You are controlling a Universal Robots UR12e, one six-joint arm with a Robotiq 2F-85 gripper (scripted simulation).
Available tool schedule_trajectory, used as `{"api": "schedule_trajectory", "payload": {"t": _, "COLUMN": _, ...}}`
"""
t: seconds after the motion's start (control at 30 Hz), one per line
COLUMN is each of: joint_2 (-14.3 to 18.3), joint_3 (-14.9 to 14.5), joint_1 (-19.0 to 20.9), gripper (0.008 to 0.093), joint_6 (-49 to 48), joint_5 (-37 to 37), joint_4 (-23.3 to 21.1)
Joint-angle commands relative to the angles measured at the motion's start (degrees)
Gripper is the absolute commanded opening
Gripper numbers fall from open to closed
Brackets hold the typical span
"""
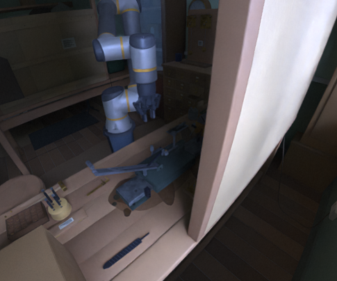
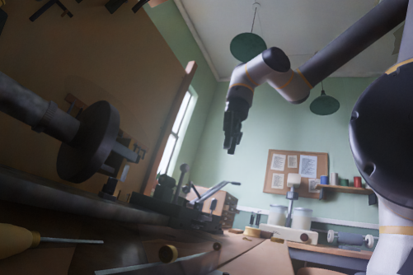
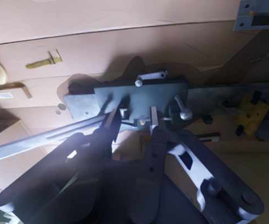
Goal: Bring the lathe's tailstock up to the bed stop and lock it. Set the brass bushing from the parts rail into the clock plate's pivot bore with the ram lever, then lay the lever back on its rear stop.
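The lathe's tailstock point(image 3: 140, 97), a dark green block, sits on the grey bed point(image 1: 162, 167) on the workbench. A ball-ended lock lever point(image 3: 183, 109) and a small crank handle point(image 3: 151, 76) stand on it, and a long grey ram lever point(image 1: 120, 169) reaches out from it toward the bench's left end. My gripper point(image 1: 148, 113) hangs high above the tailstock, partly open and holding nothing point(image 3: 132, 122). The clock plate is hidden from me.
A tall wooden upright with a pale panel point(image 1: 259, 104) stands close on the right of the lathe. On the bench lie a brass square point(image 3: 44, 61), a yellow block point(image 3: 251, 112), a pot of tools point(image 1: 58, 205) and a dark file point(image 1: 125, 250).
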Motion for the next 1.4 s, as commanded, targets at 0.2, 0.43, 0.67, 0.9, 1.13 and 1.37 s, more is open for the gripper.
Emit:
{"api": "schedule_trajectory", "payload": {"t": 0.2, "joint_2": 1.6, "joint_3": 0.1, "joint_1": 0.1, "gripper": 0.044, "joint_6": 0.1, "joint_5": 0.0, "joint_4": -2.0}}
{"api": "schedule_trajectory", "payload": {"t": 0.43, "joint_2": 1.8, "joint_3": 0.3, "joint_1": 0.1, "gripper": 0.044, "joint_6": 0.1, "joint_5": 0.0, "joint_4": -2.3}}
{"api": "schedule_trajectory", "payload": {"t": 0.67, "joint_2": 3.1, "joint_3": 2.1, "joint_1": 0.1, "gripper": 0.044, "joint_6": 0.1, "joint_5": 0.0, "joint_4": -5.3}}
{"api": "schedule_trajectory", "payload": {"t": 0.9, "joint_2": 6.0, "joint_3": 5.3, "joint_1": 0.1, "gripper": 0.044, "joint_6": 0.1, "joint_5": 0.0, "joint_4": -11.4}}
{"api": "schedule_trajectory", "payload": {"t": 1.13, "joint_2": 9.4, "joint_3": 8.0, "joint_1": 0.1, "gripper": 0.044, "joint_6": 0.1, "joint_5": 0.0, "joint_4": -17.5}}
{"api": "schedule_trajectory", "payload": {"t": 1.37, "joint_2": 10.9, "joint_3": 8.9, "joint_1": 0.1, "gripper": 0.044, "joint_6": 0.1, "joint_5": 0.0, "joint_4": -20.1}}
